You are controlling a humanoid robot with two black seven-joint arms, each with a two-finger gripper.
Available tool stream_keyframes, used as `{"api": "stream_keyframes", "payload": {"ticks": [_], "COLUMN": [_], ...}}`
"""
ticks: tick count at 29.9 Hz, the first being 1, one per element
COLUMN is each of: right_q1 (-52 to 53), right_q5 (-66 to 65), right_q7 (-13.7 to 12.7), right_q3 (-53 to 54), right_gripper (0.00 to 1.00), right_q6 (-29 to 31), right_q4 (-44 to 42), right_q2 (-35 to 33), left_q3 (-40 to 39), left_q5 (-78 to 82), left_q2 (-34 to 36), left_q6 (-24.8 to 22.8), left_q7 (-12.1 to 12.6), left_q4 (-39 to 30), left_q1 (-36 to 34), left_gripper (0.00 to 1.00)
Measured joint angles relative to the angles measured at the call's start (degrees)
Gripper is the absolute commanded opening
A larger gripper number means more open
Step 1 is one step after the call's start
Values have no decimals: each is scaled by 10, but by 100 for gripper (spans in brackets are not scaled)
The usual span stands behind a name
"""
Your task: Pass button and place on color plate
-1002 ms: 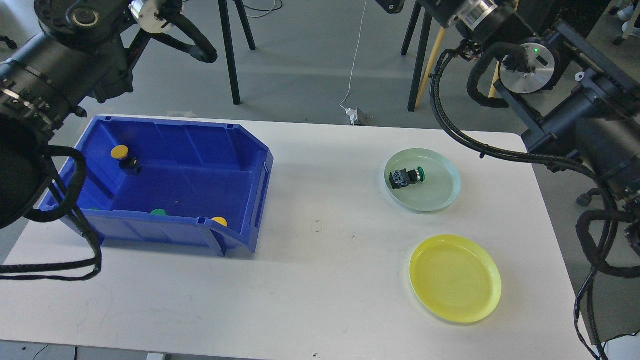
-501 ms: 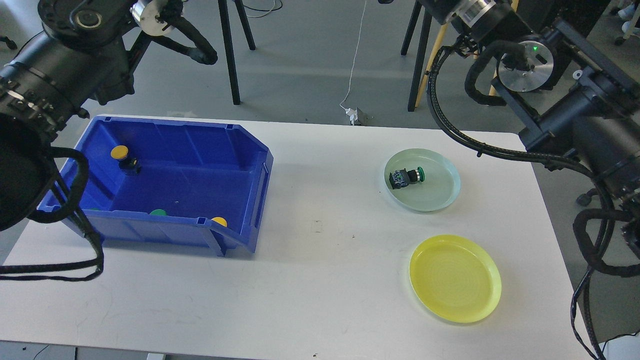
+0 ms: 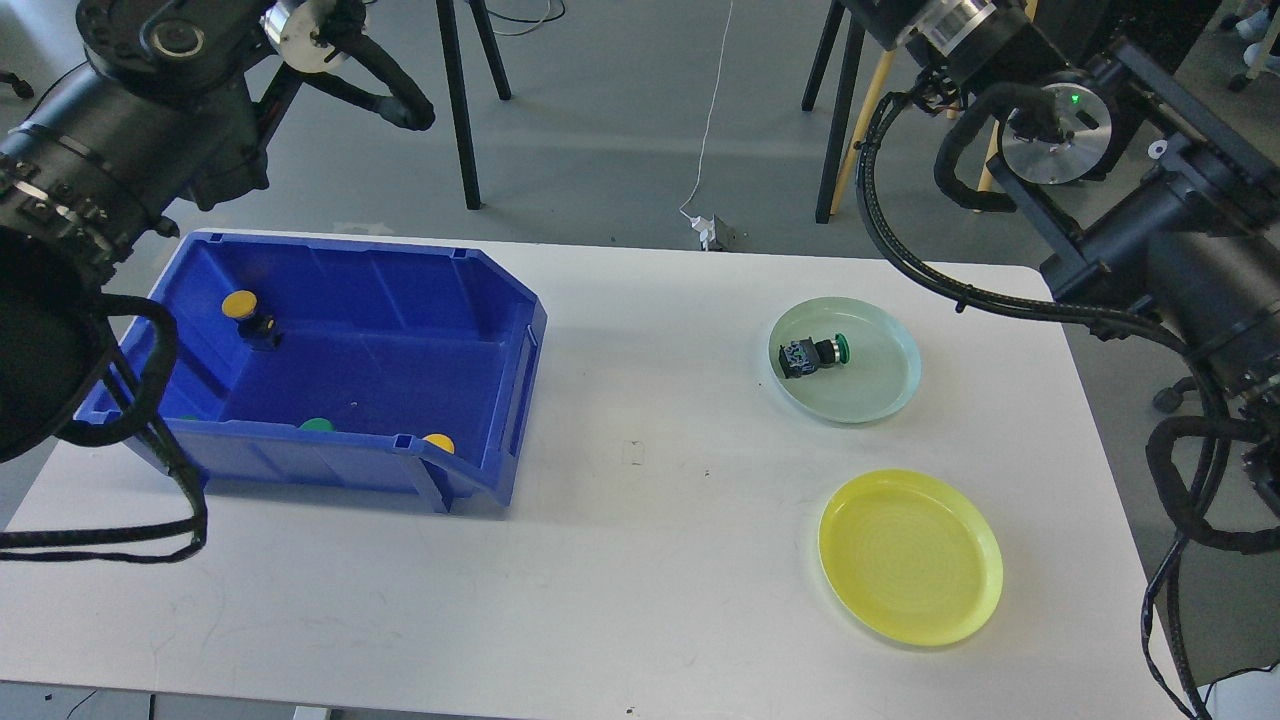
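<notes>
A blue bin (image 3: 380, 340) stands on the left of the white table. Inside it a yellow button (image 3: 245, 310) sits at the back left. A green button (image 3: 317, 425) and another yellow button (image 3: 438, 443) show partly behind the front wall. A green-capped button (image 3: 812, 353) lies on its side on the pale green plate (image 3: 880, 385) at the right. The yellow plate (image 3: 910, 555) in front of it holds nothing. Both arms rise out of the top of the view. Neither gripper shows.
Chair and stand legs and a white cable are on the floor beyond the table's far edge. Black cable loops hang from the arms at the left and right table edges.
The right arm has lifted slightly out of the top of the view. The buttons, plates and bin have not moved.
</notes>
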Motion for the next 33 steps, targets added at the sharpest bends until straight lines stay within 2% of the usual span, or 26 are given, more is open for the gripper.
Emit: {"api": "stream_keyframes", "payload": {"ticks": [10,15,21,26,33], "right_q1": [2,1,-46,-120,-240], "right_q5": [0,0,-5,-12,-17], "right_q7": [0,1,-11,-18,-16], "right_q3": [3,3,-28,-104,-217], "right_gripper": [18,18,18,18,18], "right_q6": [4,4,4,5,6], "right_q4": [-2,-1,25,118,257], "right_q2": [0,-16,-128,-249,-388], "left_q3": [3,13,44,48,43], "left_q5": [2,7,36,42,42], "left_q2": [0,-1,13,31,28], "left_q6": [0,0,0,0,0], "left_q7": [5,6,-2,-24,-28], "left_q4": [2,52,77,78,78], "left_q1": [1,11,27,28,9], "left_gripper": [98,99,99,99,99]}}
